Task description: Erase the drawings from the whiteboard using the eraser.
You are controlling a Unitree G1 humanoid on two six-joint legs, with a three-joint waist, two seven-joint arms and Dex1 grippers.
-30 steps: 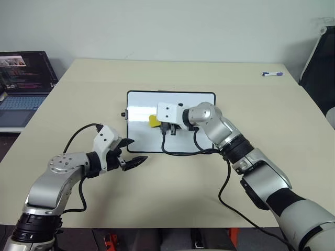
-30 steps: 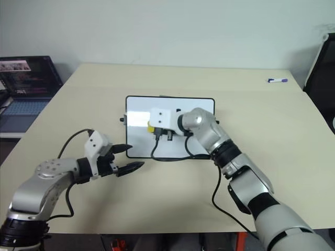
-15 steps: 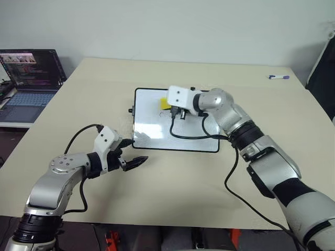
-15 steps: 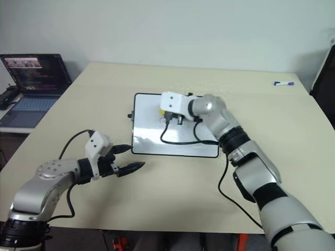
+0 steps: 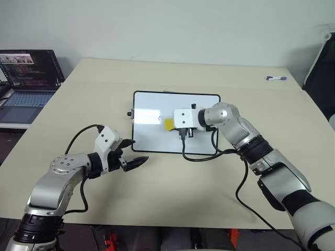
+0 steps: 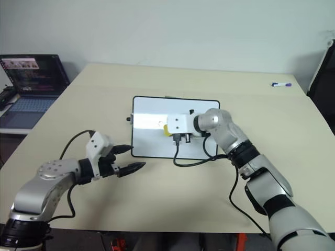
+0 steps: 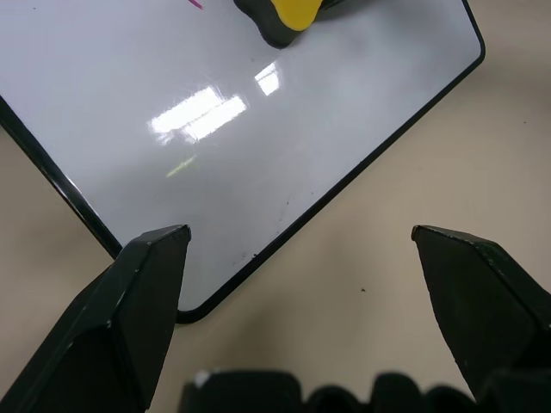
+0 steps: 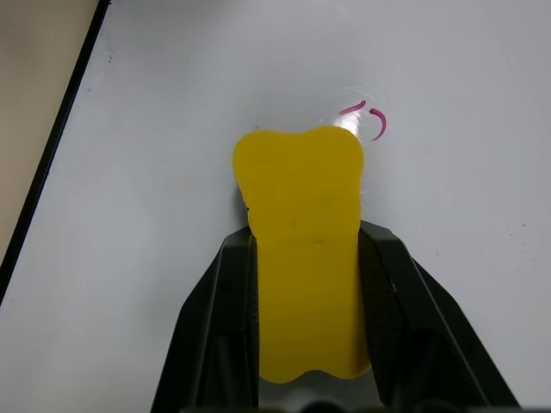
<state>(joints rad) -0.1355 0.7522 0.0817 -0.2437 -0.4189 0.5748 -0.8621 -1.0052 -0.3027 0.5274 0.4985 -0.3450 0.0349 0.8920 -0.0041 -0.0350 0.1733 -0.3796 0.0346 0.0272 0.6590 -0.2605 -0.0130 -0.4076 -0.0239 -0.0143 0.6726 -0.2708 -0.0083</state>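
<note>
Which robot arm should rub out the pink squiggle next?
The right one. Its claw is shut on the yellow eraser, sitting on the whiteboard right beside the pink squiggle. The left claw is open and empty, off the board's corner.

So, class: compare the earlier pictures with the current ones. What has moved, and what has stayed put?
The right gripper, shut on the eraser throughout, swept it from mid-board up to the far edge and back to the middle of the whiteboard. A pink mark remains. The left gripper stayed open near the board's corner.
</note>
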